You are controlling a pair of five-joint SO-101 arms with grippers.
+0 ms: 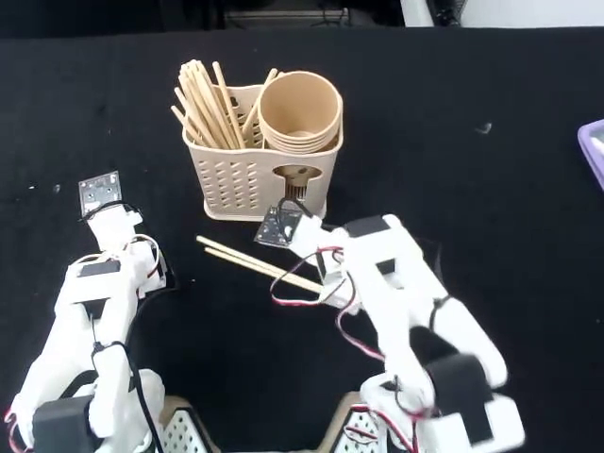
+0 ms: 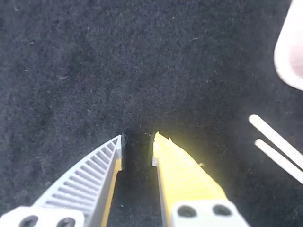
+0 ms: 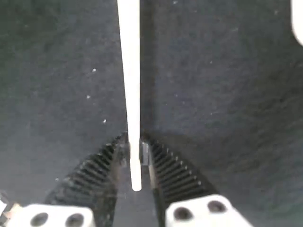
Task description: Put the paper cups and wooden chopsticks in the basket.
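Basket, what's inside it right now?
Chopsticks stand in one compartment, stacked paper cups in the other. The basket's walls hide their lower parts and the bottom.

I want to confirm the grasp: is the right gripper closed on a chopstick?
Yes, the right gripper is clamped against both sides of a chopstick near its end, with no gap showing.

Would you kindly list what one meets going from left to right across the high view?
left tool → chopsticks standing in the basket → stacked paper cups → purple object at the right edge
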